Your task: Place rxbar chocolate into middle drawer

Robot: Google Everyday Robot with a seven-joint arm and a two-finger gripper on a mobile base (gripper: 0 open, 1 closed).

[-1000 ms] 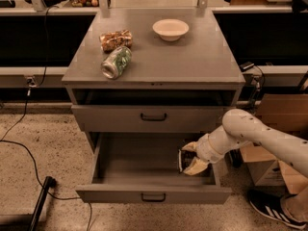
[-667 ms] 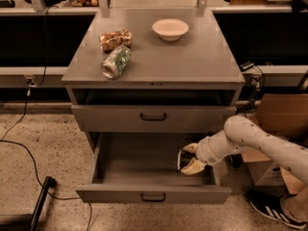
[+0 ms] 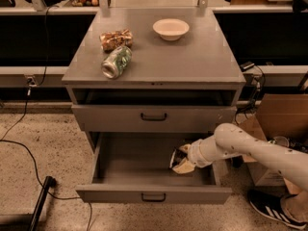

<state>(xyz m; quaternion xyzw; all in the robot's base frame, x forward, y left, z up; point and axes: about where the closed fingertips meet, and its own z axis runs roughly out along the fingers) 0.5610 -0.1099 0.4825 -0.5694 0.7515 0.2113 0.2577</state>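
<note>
The middle drawer (image 3: 120, 165) is pulled open, a wide shallow grey drawer with a dark bar handle (image 3: 153, 197). My gripper (image 3: 180, 160) reaches in from the right and sits low inside the drawer's right part. It is shut on the rxbar chocolate (image 3: 174, 158), a small flat black bar that shows at the fingers' left side, close above the drawer floor. I cannot tell if the bar touches the floor.
The like grey drawer (image 3: 154, 117) above is shut. On the cabinet top lie a tan crinkly snack packet (image 3: 115, 39), a green can on its side (image 3: 116, 61) and a white bowl (image 3: 171, 29). Cardboard boxes (image 3: 281, 117) stand at the right. A cable runs on the floor at the left.
My gripper has moved a little to the left inside the open drawer, with the bar still in it. Nothing else has moved.
</note>
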